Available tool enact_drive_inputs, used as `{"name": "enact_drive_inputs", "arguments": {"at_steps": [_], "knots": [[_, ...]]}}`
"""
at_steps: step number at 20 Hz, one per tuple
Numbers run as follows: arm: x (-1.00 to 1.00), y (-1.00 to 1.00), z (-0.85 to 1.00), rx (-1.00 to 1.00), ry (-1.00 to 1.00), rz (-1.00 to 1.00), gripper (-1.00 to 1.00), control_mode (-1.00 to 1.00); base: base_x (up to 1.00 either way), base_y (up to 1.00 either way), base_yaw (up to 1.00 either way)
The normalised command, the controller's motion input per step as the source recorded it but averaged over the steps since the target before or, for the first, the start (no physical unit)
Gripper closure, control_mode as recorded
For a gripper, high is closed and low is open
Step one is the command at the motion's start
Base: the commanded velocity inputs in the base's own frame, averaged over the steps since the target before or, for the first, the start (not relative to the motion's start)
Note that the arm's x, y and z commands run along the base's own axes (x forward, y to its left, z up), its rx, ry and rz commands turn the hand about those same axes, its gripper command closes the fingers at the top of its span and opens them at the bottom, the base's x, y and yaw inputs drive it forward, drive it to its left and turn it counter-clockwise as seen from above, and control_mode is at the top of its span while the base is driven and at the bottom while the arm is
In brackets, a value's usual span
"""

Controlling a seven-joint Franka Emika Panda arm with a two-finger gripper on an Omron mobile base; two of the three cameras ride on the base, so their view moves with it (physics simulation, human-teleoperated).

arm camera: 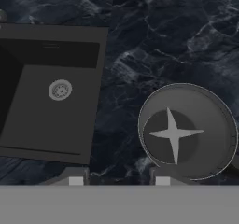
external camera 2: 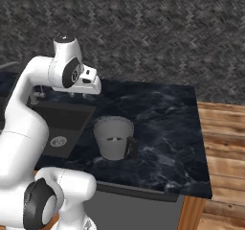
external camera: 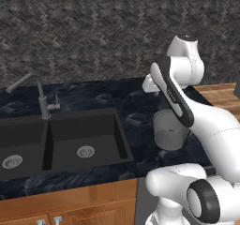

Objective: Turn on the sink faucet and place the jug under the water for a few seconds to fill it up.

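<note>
Dark marbled counter [external camera 2: 162, 123], jug [arm camera: 189, 130] upright below parted, empty jaws, beside sink [arm camera: 51, 120]

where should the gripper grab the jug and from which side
Probably the rim wall of the jug, from straight above: it stands upright and open-mouthed on the counter right of the sink, the mouth unobstructed. One finger inside, one outside. The dark handle on its side looks like a second option.

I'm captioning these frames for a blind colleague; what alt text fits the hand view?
Seen from above, the jug stands upright on the dark marbled counter, to the right of the black sink with its round silver drain. The gripper hangs above, its fingertips at the bottom edge.
</note>
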Motion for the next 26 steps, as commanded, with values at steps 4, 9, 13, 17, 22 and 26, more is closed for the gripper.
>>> {"name": "enact_drive_inputs", "arguments": {"at_steps": [4, 9, 13, 17, 22, 26], "knots": [[-0.13, 0.00, 0.00, 0.00, 0.00, 0.00, -1.00, -1.00, 0.00, 0.00, 0.00], [-0.32, -0.03, 0.00, 0.00, 0.00, 0.00, -1.00, -1.00, 0.00, 0.00, 0.00], [-0.35, -0.01, -0.01, 0.00, 0.00, 0.00, -1.00, -1.00, 0.00, 0.00, 0.00], [-0.34, -0.04, -0.15, 0.00, 0.00, 0.00, -1.00, -1.00, 0.00, 0.00, 0.00], [-0.21, -0.07, -0.08, 0.00, 0.00, 0.00, -1.00, -1.00, 0.00, 0.00, 0.00], [0.00, 0.00, 0.00, 0.01, 0.00, 0.00, -1.00, -1.00, 0.00, 0.00, 0.00]]}}
